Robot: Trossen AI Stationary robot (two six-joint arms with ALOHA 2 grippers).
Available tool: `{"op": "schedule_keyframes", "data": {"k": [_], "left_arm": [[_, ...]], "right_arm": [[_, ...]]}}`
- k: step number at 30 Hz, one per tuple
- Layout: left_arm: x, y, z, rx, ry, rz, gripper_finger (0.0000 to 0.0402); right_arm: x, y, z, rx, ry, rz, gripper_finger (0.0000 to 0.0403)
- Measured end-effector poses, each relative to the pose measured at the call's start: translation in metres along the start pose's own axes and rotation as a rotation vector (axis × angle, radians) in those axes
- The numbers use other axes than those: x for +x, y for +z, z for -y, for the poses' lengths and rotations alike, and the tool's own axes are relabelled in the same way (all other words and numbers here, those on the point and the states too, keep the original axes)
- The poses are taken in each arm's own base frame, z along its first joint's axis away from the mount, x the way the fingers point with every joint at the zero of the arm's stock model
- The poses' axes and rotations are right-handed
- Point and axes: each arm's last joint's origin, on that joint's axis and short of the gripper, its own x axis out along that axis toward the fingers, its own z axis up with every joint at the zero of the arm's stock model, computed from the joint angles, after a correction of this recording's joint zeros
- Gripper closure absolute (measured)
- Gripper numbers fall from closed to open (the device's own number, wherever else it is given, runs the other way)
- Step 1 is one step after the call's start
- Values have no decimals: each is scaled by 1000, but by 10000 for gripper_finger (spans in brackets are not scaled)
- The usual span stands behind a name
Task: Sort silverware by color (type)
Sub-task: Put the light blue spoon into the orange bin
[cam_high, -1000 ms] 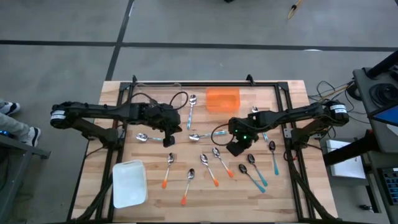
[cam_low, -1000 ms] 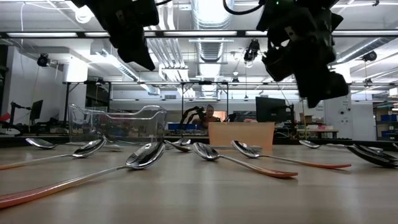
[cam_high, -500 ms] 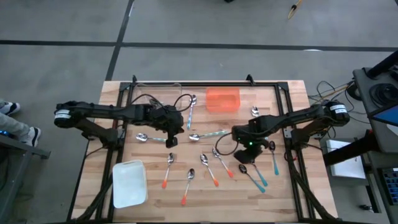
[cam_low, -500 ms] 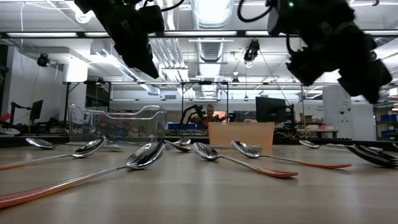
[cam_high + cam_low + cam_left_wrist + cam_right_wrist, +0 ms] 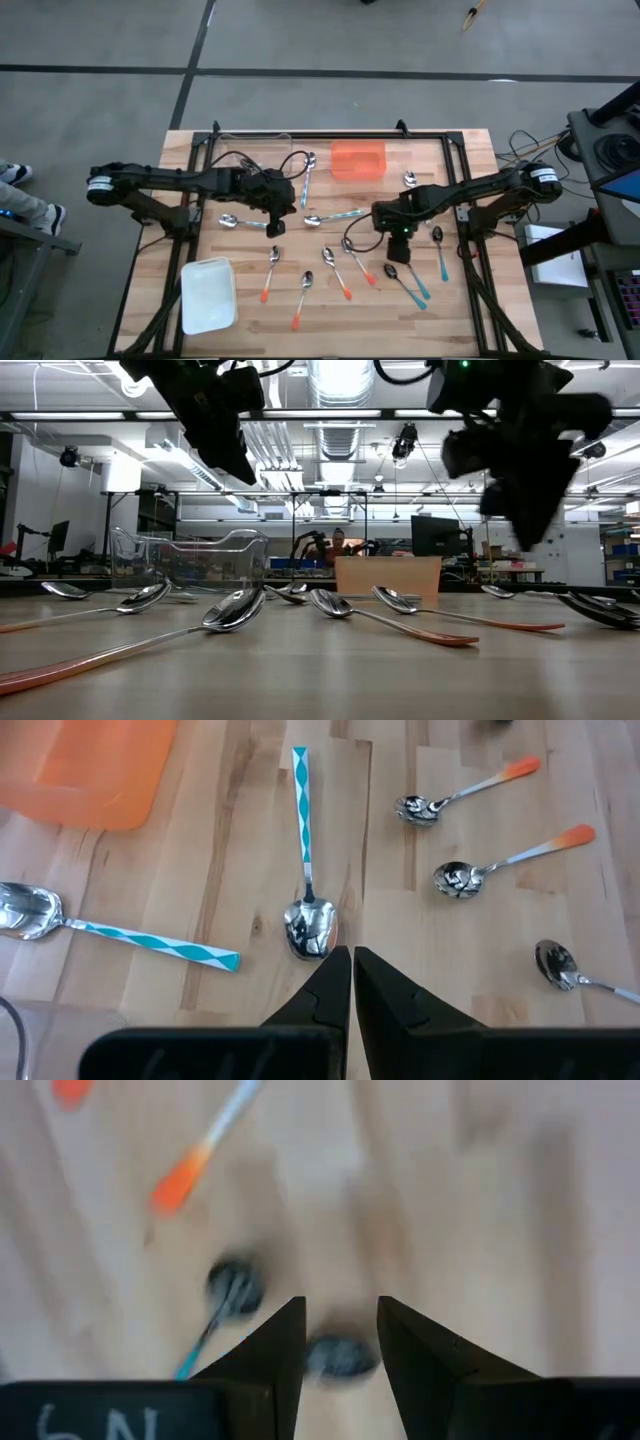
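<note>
Two arms hang over the scattered spoons in the high view: the right gripper (image 5: 399, 228) hovers just above the dark-bowled, teal-handled spoons (image 5: 408, 282), which lie toward the table's front from it with their handles running diagonally away, while the left gripper (image 5: 274, 212) waits above the blue-handled spoon (image 5: 243, 222) at left centre. The orange bin (image 5: 358, 158) sits at the back, the white tray (image 5: 208, 293) at the front left. In the low view the right arm hangs clear of the tabletop, nothing in its fingers. The left wrist view shows its jaws pressed together and empty, a blue-handled spoon's bowl (image 5: 310, 929) right ahead. The right wrist view shows fingers (image 5: 272, 1345) parted about a quarter of the way, empty, framing one dark bowl (image 5: 338, 1356), a second dark bowl (image 5: 235, 1286) beside it; the right arm is plainly the nearer one. Compared with a second ago, the right gripper has shifted toward the teal spoons and turned downward; the left has barely moved.
</note>
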Motion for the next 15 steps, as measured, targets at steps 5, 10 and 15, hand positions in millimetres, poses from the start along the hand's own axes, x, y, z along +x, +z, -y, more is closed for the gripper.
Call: {"op": "schedule_keyframes", "data": {"k": [5, 10, 15], "left_arm": [[-4, 0, 0, 59, 1, 7, 402], [-14, 4, -3, 196, 72, 61, 402], [-26, 6, -7, 288, 194, 96, 402]], "right_arm": [[-3, 19, 1, -89, -155, 230, 287], [-17, 39, 4, -156, -224, 396, 287], [-33, 58, 15, -159, -249, 509, 287]]}}
